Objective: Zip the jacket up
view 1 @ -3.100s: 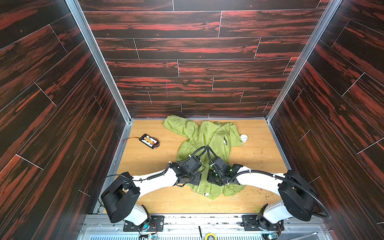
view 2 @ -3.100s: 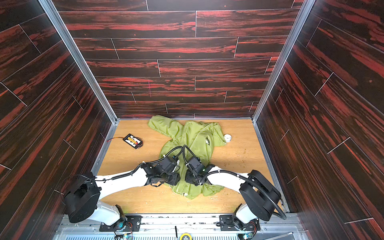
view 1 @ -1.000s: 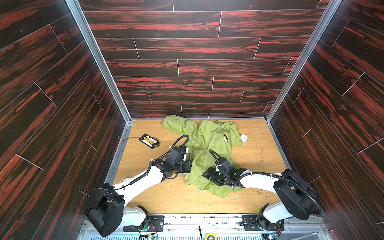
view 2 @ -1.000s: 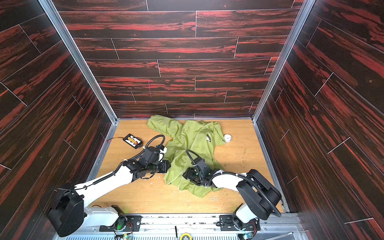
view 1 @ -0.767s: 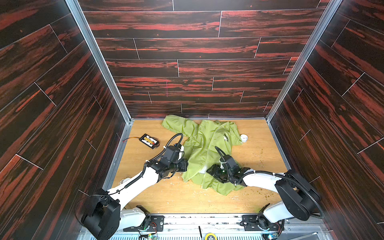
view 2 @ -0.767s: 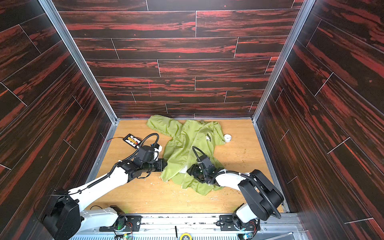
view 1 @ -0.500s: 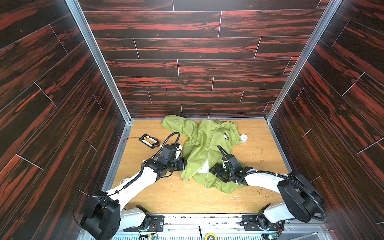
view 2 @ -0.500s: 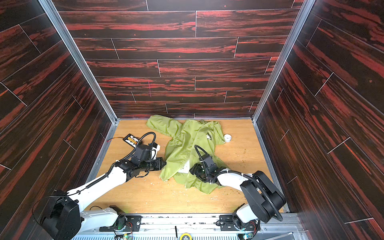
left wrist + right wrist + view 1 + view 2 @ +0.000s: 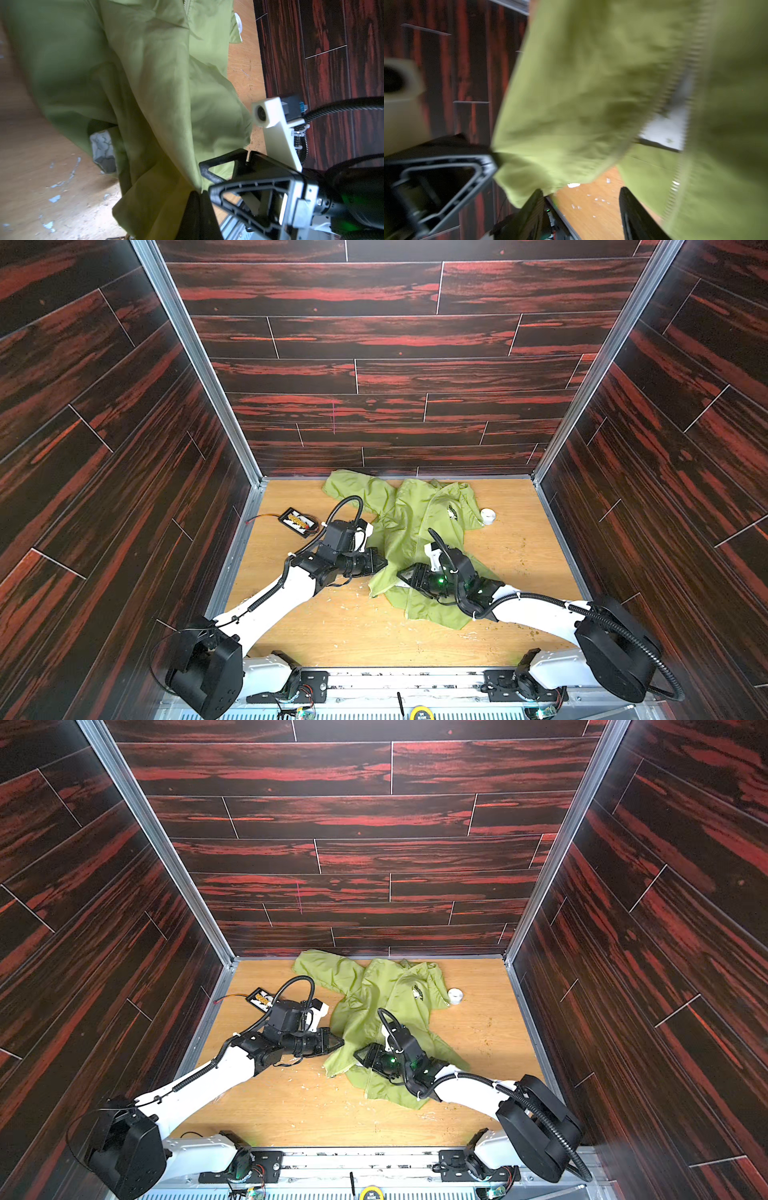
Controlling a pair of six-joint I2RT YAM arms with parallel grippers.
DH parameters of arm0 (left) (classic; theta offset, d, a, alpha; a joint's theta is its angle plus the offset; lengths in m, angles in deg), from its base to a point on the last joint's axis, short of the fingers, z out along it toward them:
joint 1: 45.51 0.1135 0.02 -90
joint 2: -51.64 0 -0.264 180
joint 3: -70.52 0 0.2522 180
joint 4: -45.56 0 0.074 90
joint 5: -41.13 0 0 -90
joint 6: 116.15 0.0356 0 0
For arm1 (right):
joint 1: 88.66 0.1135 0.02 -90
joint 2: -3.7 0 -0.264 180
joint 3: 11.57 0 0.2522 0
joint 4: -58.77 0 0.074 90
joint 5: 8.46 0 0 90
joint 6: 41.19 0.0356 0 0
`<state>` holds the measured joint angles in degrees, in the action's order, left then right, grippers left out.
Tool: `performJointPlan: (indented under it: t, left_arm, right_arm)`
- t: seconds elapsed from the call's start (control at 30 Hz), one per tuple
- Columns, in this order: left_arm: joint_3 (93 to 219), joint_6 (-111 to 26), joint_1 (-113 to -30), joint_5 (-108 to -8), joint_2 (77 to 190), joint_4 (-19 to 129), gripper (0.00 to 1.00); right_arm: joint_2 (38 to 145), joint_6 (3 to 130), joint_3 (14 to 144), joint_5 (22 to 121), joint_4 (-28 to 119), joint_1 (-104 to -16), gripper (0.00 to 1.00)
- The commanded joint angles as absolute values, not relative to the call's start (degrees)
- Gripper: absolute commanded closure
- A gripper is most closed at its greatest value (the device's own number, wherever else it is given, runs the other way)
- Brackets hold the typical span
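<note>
The lime-green jacket point(image 9: 419, 514) point(image 9: 386, 990) lies crumpled on the wooden table point(image 9: 332, 626), collar toward the back wall. My left gripper point(image 9: 384, 563) point(image 9: 341, 1042) point(image 9: 197, 193) is shut on the edge of the jacket's left front flap, holding it lifted off the table. My right gripper point(image 9: 401, 576) point(image 9: 357, 1054) point(image 9: 580, 192) is open just right of it, over the lower front, with only bare table between its fingers. The right wrist view shows the jacket point(image 9: 581, 83), its zipper teeth point(image 9: 683, 72) and a patch of white lining point(image 9: 664, 128), all blurred.
A black pack with an orange label and red wire point(image 9: 298, 521) lies at the back left. A small white ring point(image 9: 487, 515) sits by the jacket's right shoulder. Dark red plank walls close in three sides. White flecks dot the table's front.
Three seconds ago both grippers were side by side at the hem. The left arm then swung left with the flap. In the last second the flap rose slightly and the right gripper moved left toward it.
</note>
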<state>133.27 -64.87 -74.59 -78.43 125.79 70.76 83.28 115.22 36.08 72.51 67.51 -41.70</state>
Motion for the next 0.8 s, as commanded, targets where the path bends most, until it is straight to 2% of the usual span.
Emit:
performJointPlan:
  t: [0.0, 0.13, 0.4, 0.6, 0.77]
  left_arm:
    - [135.1, -68.3, -74.3, -82.2, 125.6, 68.1, 1.0]
    - [134.9, -71.1, -74.3, -83.3, 125.3, 65.8, 1.0]
    - [133.1, -76.8, -74.3, -85.2, 125.6, 59.9, 1.0]
    - [131.0, -81.3, -74.3, -86.3, 126.1, 54.5, 1.0]
    - [130.5, -83.1, -74.3, -86.9, 126.7, 52.7, 1.0]
  right_arm:
    - [86.1, 120.1, 33.2, 71.3, 80.6, -41.6, 0.31]
    - [89.3, 123.9, 30.0, 71.0, 90.3, -41.6, 0.23]
    - [94.1, 128.0, 25.3, 72.1, 104.7, -41.6, 0.16]
    - [97.6, 130.3, 23.7, 72.6, 115.7, -41.6, 0.15]
    - [99.5, 130.4, 22.5, 73.2, 122.9, -41.6, 0.21]
